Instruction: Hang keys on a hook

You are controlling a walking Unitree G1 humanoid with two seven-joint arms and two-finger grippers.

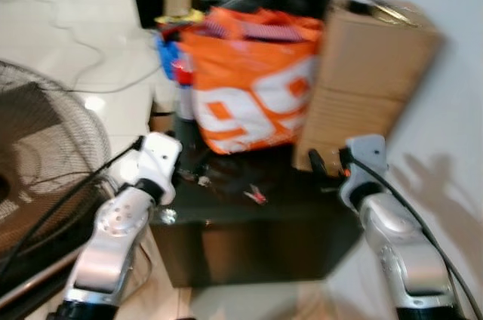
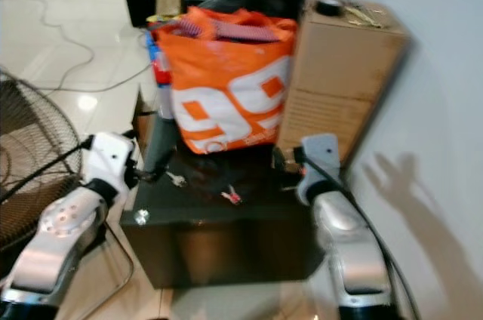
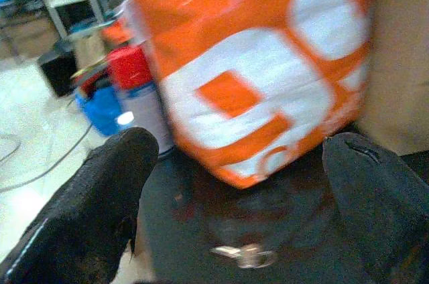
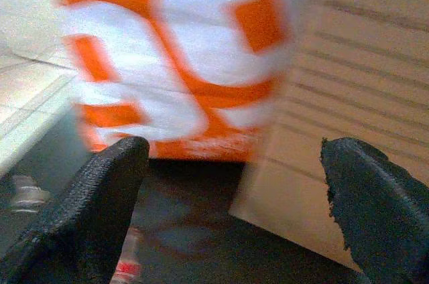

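My two arms are silver with small round holes and white wrist housings; a black cable runs along each. The left pincer (image 3: 228, 197) and right pincer (image 4: 231, 203) have thick, black, rough-textured fingers (image 3: 87, 210).

**Materials and Surface Finish**

The dark table top (image 2: 226, 218) is seen to be smooth, with a dull sheen. The keys (image 3: 244, 255) lying on it are bright, polished-looking metal. The orange and white bag (image 2: 226, 86) is noted as glossy, plastic-like sheet, creased in places. The box (image 2: 339, 78) beside it is matt brown cardboard, with blurred lines of print visible in the right wrist view. The floor (image 1: 83, 71) is finished in pale, glossy tiles, on which light is reflected. The fan guard (image 1: 45, 154) is made of thin wire. Both arms are clad in silver, satin-finished shells; the fingers (image 3: 87, 210) are covered in black, rough, grainy padding.
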